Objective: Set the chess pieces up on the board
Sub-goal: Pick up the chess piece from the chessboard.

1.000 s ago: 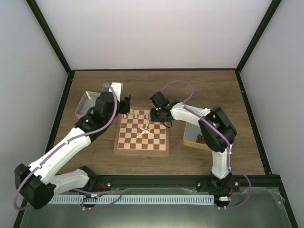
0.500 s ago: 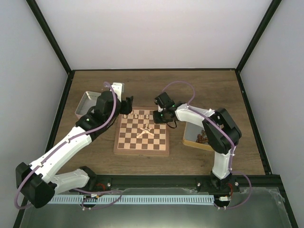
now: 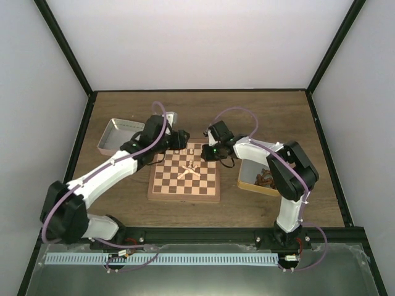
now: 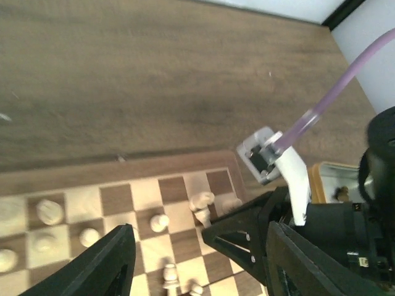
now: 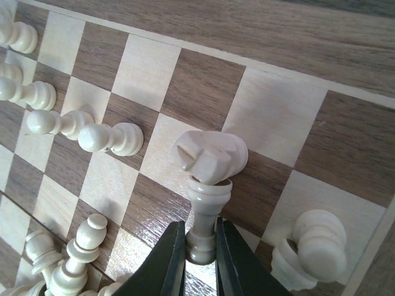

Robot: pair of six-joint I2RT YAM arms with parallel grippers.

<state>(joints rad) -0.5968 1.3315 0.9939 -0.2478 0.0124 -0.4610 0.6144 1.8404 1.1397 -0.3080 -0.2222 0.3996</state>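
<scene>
The board (image 3: pixel 184 195) lies mid-table, with chess pieces (image 3: pixel 180 150) standing along its far rows and a loose heap (image 3: pixel 187 170) lying in the middle. My right gripper (image 5: pixel 200 248) is shut on a pale chess piece, which it holds on its side just over the far right squares. That piece (image 4: pixel 202 203) also shows in the left wrist view, at the tip of the right gripper (image 4: pixel 216 233). My left gripper (image 4: pixel 197 271) hangs open over the far row with nothing between its fingers (image 4: pixel 106 264).
A grey metal tray (image 3: pixel 116 135) sits left of the board. A tan tray (image 3: pixel 254 179) holding dark pieces sits to the right. Standing pawns (image 5: pixel 111 138) and another pale piece (image 5: pixel 316 248) flank the held piece. Fallen pieces (image 5: pixel 73 262) lie close by.
The left arm has swung right, from beside the grey tray to the board's far edge. The right gripper with its pale piece has shifted slightly right.
</scene>
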